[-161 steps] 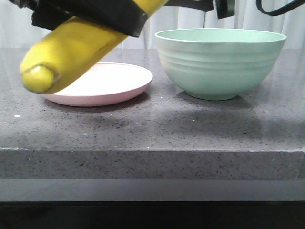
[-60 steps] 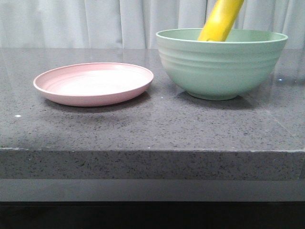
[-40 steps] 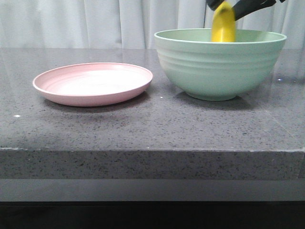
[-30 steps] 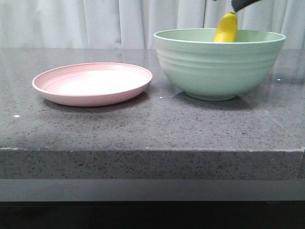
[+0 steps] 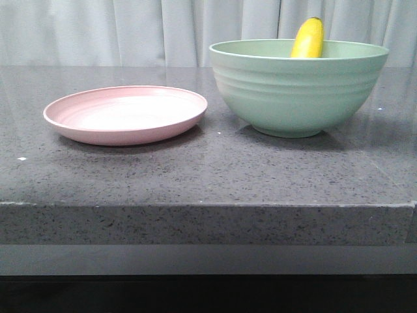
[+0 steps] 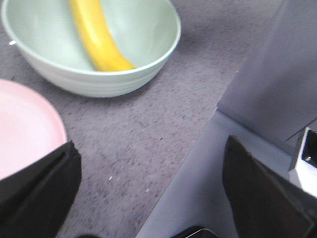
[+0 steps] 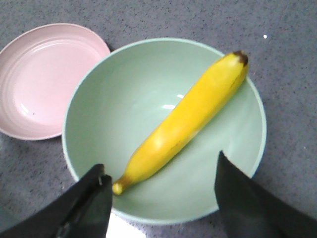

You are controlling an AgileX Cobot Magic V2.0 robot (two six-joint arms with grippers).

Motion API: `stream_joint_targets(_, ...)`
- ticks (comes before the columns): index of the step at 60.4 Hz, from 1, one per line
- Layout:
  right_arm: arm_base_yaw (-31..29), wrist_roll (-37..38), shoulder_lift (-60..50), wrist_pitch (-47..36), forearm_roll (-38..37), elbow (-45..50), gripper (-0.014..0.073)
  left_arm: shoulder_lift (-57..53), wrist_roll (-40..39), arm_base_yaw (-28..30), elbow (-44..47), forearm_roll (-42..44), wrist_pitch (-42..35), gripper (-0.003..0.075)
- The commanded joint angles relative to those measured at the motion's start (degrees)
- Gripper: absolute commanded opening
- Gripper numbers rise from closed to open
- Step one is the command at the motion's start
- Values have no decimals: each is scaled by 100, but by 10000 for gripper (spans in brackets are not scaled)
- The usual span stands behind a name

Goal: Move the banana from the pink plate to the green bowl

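The long, nearly straight yellow banana (image 7: 185,122), gripped above the rim a moment ago, now lies released inside the deep mint-green ridged bowl (image 7: 89,124), the shallow pink plate (image 5: 125,113) bare, right gripper (image 7: 163,198) jaws wide apart and empty, left gripper (image 6: 148,198) likewise: transfer apparently complete

Only the tip of the banana (image 5: 308,38) clears the bowl (image 5: 296,91) rim in front view; left wrist view blurs it and crops the plate (image 6: 22,129).

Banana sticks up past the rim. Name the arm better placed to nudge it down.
Right. Its open tool hangs directly over the green bowl and banana; the left tool sits off beside the pink plate.
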Motion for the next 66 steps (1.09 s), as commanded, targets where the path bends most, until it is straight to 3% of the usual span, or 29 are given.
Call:
stream_joint_targets(1,39,49,-813,-533,35,429,464,-349,-959,-26,-223,543,-265,564)
stream_joint_targets(8,39,64,-1637,-538,0,1111,464,-727,-2465,-26,-223,2132,-265,564)
stream_joint_targets(16,39,211,-2490,-531,0,1704,464,-1269,-3670,-26,-71,3095,-265,564)
stream_joint_targets(30,39,277,-3863,-495,-7,2520,464,-2181,-3789,-26,471,3215,-279,564)
stream_joint_targets(44,39,277,-4464,-443,0,2840,464,-2672,-3789,-26,708,3244,-306,560)
stream_joint_targets(52,39,277,-4495,-443,19,2840,387,-2687,-3789,-26,708,3244,-469,450)
stream_joint_targets(66,39,277,-4495,-459,77,2840,20,-2668,-3789,-26,708,3244,-509,135)
